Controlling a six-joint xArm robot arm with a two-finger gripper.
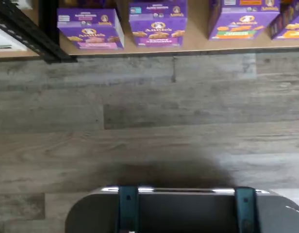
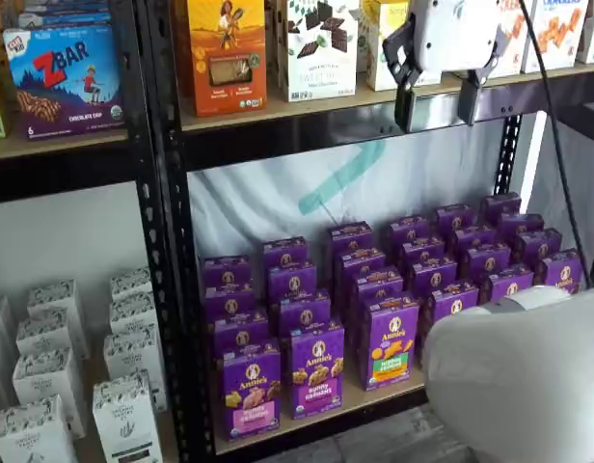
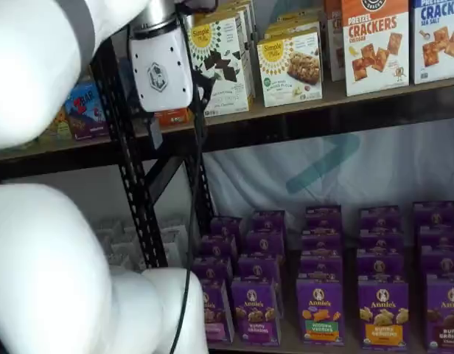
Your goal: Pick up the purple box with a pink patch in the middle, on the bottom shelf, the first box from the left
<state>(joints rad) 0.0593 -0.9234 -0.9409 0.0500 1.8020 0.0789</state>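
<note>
High up, level w/ the upper shelf: gripper (image 2: 438, 108) hangs in front of the rack, well above the purple rows.
Fingers: two black fingers (image 2: 405, 106) spread w/ a plain gap, nothing between them, touching nothing.
Fingers, other shelf view: gripper (image 3: 175, 125) shows its white body and dark bits, gap can't be made out.
Purple box: purple box (image 2: 250, 389) stands upright at the front-left corner of the bottom shelf (image 2: 369, 400), just beside a "bunny grahams" box (image 2: 316, 369).
Hidden: in a shelf view the white arm (image 3: 43, 258) fills the left side; purple box (image 3: 214, 311) partly cut off behind it.
Wrist view only: purple box (image 1: 92, 30) seen from above at the board's edge, grey plank floor (image 1: 149, 121) below, dark mount w/ teal brackets (image 1: 183, 211).
</note>
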